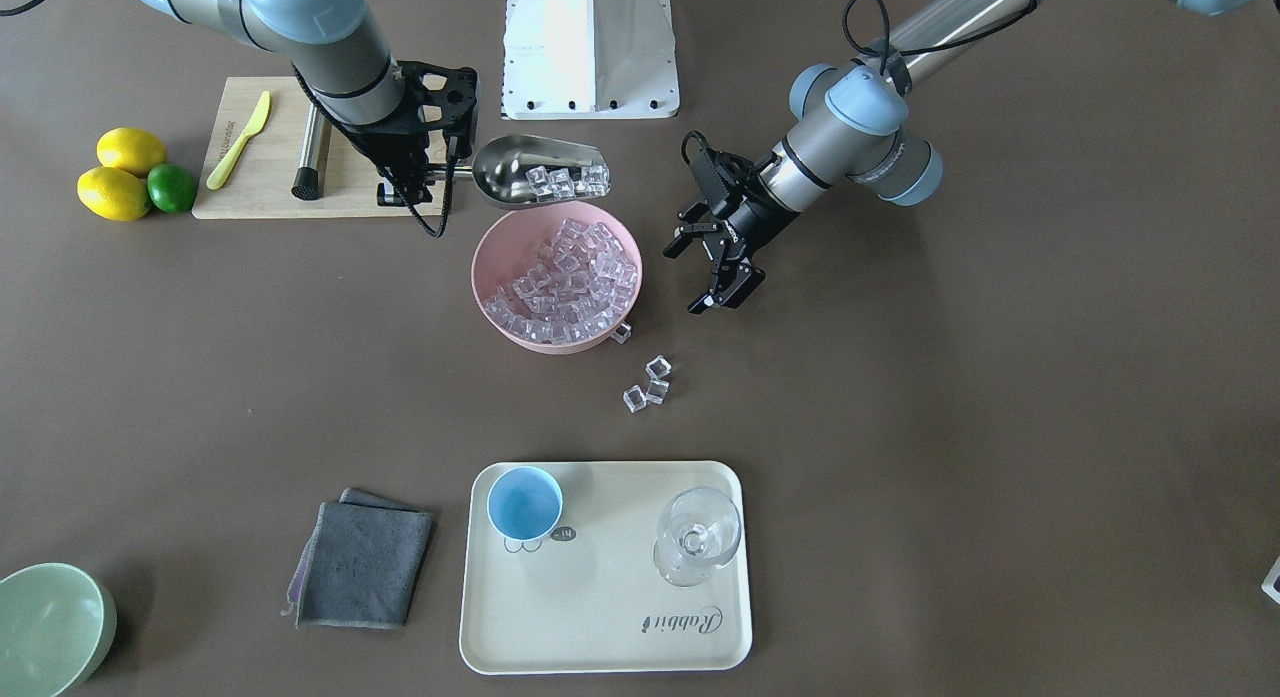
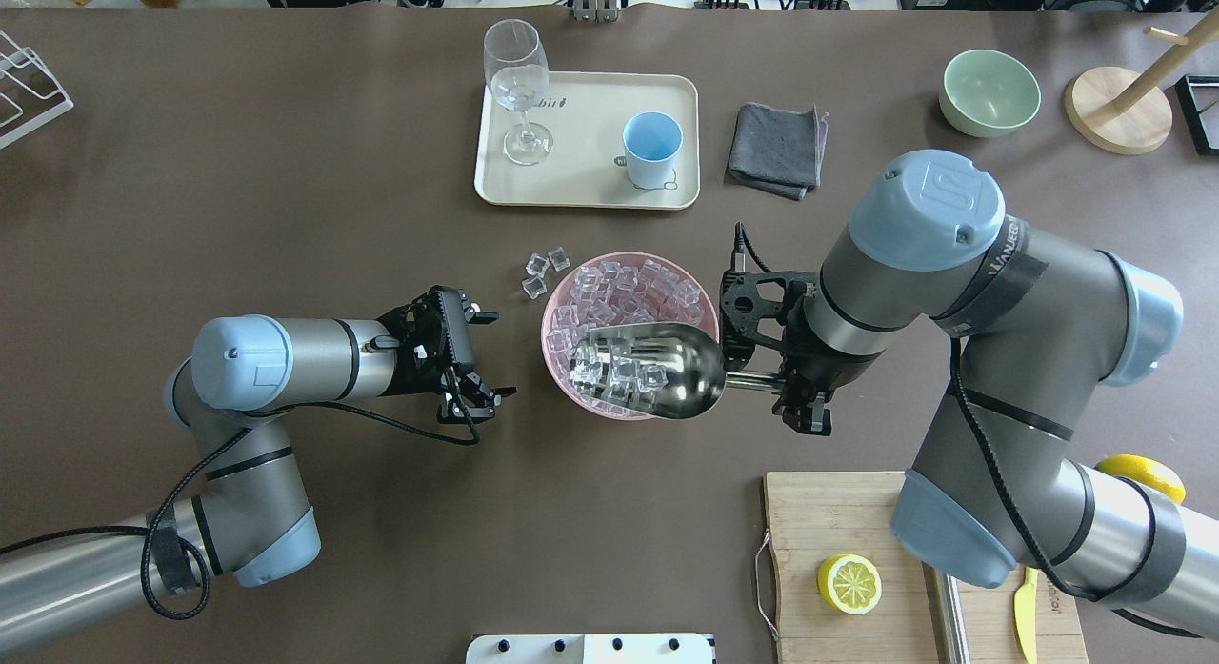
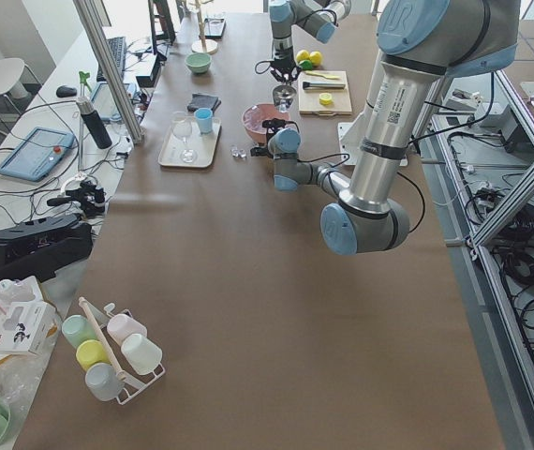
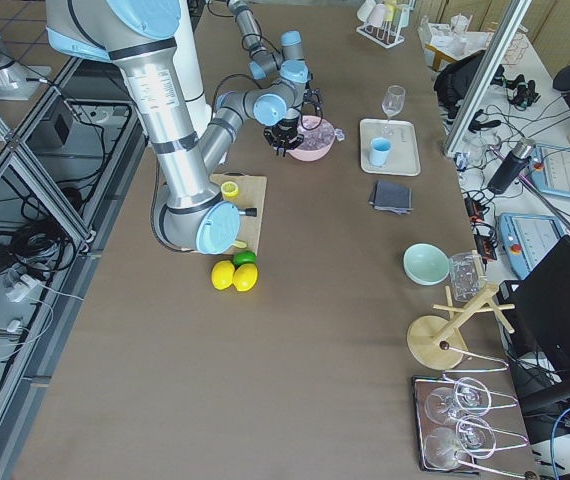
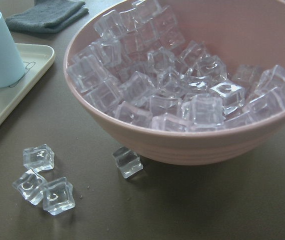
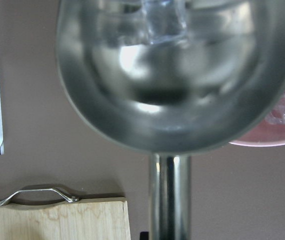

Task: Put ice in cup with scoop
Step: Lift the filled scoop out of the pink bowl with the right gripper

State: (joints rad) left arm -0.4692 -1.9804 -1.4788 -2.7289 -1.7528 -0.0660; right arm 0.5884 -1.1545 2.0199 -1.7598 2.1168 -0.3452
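Observation:
My right gripper (image 2: 795, 388) is shut on the thin handle (image 6: 170, 195) of the steel scoop (image 2: 667, 373). It holds the scoop level above the robot-side edge of the pink bowl (image 2: 552, 326). Several ice cubes (image 1: 565, 182) lie in the scoop's trough (image 6: 177, 85). The bowl (image 5: 197, 145) holds a heap of ice (image 5: 172, 80). A few loose cubes (image 1: 648, 382) lie on the table beside it. My left gripper (image 2: 497, 354) is open and empty beside the bowl. The light-blue cup (image 2: 652, 148) stands empty on the cream tray (image 2: 590, 183).
A clear stemmed glass (image 2: 519, 83) stands on the tray. A grey cloth (image 2: 776, 135) and a pale green bowl (image 2: 989, 92) lie beyond. A wooden cutting board (image 2: 838, 512) with a lemon half (image 2: 849, 583) sits under my right arm.

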